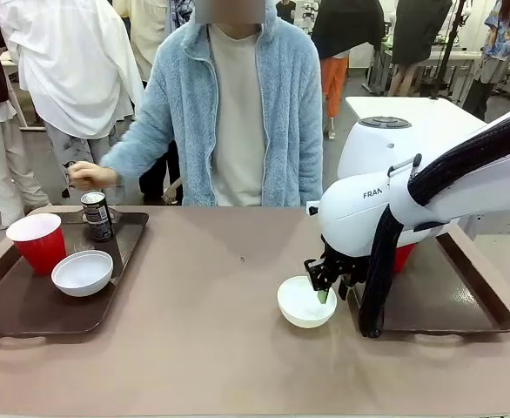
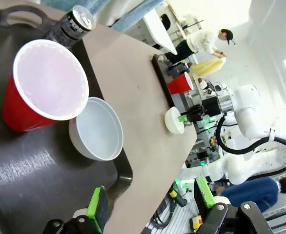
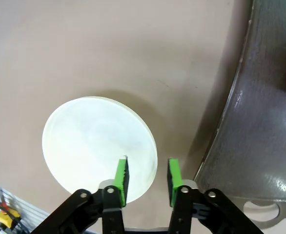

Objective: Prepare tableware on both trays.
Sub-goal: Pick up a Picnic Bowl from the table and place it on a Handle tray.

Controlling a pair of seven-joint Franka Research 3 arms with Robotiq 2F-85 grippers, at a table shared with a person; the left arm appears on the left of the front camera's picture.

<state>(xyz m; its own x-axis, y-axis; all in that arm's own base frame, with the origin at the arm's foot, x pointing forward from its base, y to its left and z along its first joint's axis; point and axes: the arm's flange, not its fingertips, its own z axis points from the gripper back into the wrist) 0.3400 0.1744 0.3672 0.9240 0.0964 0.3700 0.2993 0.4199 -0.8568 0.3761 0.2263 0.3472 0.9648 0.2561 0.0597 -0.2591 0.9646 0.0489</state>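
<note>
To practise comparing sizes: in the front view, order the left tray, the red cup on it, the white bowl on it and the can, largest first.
1. Left tray.
2. and 3. Red cup and white bowl: they look about alike, so I leave them unranked.
4. Can, just below the person's hand.

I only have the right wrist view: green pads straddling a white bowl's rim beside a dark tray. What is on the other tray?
Observer: The left tray holds a red cup, a white bowl and a dark can.
Operator: Is anyone touching them?
Observer: The person's hand is just above the can.
Operator: And my bowl, is it on a tray?
Observer: No, the bowl under the right gripper sits on the bare table, left of the right tray.
</note>
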